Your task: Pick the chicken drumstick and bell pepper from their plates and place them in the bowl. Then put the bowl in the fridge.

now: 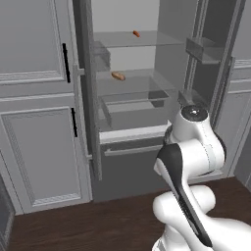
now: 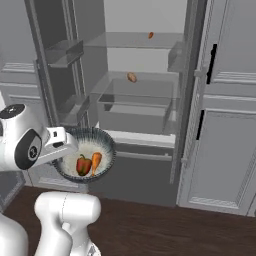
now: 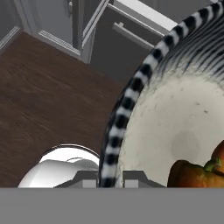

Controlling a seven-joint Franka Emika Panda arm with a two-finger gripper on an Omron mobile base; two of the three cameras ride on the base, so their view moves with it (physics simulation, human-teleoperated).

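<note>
You had the bowl (image 2: 84, 154) pinched by its rim in the jaws, held low before the open fridge (image 2: 135, 80), the bell pepper (image 2: 82, 164) and chicken drumstick (image 2: 96, 160) inside. A tilt could have spilled both, or the rim slipped. Your right base view showed the contents; the left base view hid the bowl behind the arm.

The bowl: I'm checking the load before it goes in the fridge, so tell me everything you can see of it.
The bowl is round, dark and speckled outside, whitish-grey inside, with a dark-and-pale banded rim. It is held in the air before the open fridge, tilted so its inside faces the right base camera. The claw grips its rim, one finger on each side of the wall. Inside lie the bell pepper and the chicken drumstick, side by side.
</note>
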